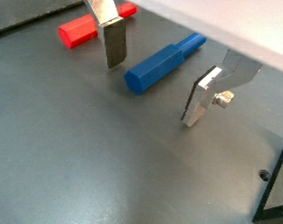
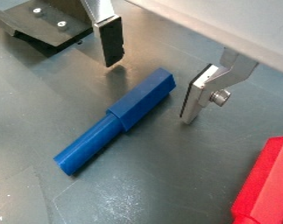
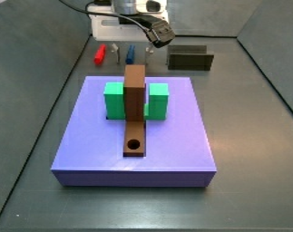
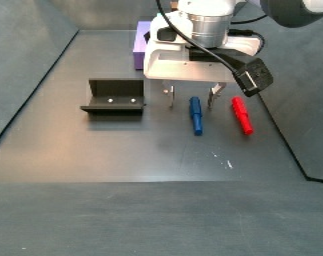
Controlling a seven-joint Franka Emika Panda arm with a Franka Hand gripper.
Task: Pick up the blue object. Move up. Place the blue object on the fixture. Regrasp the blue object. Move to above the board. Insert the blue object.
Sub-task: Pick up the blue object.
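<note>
Gripper [image 2: 153, 77] straddles stepped blue object [image 2: 116, 121].

No readable txt, labels, brands or nos. on anything in any view.

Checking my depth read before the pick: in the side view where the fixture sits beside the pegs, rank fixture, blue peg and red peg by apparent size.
1. Fixture, largest.
2. Blue peg and red peg: too alike to rank.
The gripper is open just above the blue peg.
</note>
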